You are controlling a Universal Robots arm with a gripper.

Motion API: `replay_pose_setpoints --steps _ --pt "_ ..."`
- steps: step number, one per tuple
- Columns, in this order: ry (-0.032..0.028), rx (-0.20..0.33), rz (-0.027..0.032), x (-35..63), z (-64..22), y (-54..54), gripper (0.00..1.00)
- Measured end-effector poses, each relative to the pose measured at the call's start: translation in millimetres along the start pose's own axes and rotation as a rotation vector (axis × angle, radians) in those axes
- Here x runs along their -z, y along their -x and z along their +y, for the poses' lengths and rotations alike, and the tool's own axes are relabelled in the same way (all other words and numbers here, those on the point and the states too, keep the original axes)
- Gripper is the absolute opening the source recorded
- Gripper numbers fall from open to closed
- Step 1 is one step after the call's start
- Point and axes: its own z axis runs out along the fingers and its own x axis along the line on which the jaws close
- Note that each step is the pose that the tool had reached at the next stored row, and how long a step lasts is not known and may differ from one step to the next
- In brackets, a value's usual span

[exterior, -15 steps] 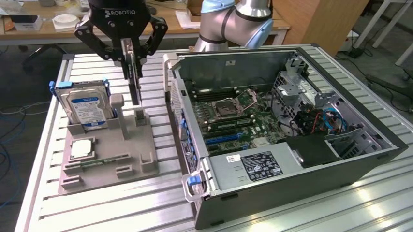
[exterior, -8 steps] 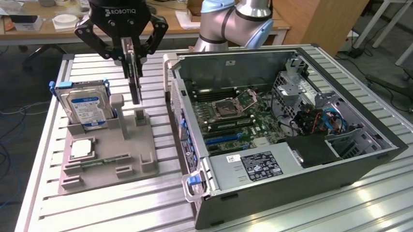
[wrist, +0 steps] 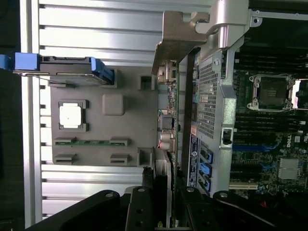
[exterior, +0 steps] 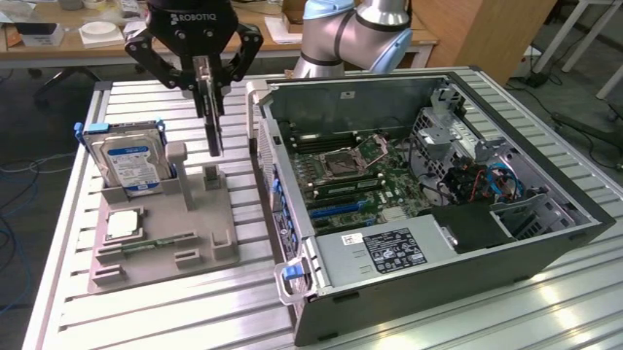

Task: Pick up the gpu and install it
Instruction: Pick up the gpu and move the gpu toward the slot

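My gripper (exterior: 210, 79) is shut on the gpu (exterior: 212, 120), a thin dark card hanging upright and seen edge-on. Its lower end hovers well above the slotted post (exterior: 210, 177) of the grey holder tray (exterior: 165, 233), left of the open computer case (exterior: 428, 189) in the exterior view. From the wrist, the gpu (wrist: 168, 122) runs edge-on away from my gripper (wrist: 163, 197), with its metal bracket (wrist: 179, 36) at the far end. It lies between the tray (wrist: 103, 130) and the case wall (wrist: 211, 96). The motherboard (exterior: 346, 175) lies exposed inside the case.
On the tray stand a silver hard drive (exterior: 131, 164) in a blue frame, a square processor chip (exterior: 125, 224) and a green memory stick (exterior: 146, 244). The case's power supply (exterior: 384, 251) is nearest the camera. Ribbed aluminium table (exterior: 146, 313) lies underneath. A desk stands behind.
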Motion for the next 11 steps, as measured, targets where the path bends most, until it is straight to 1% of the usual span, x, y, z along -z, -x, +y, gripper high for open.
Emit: replay_pose_setpoints --steps 11 --pt "0.0000 0.000 -0.0006 -1.0 -0.4 20.5 0.27"
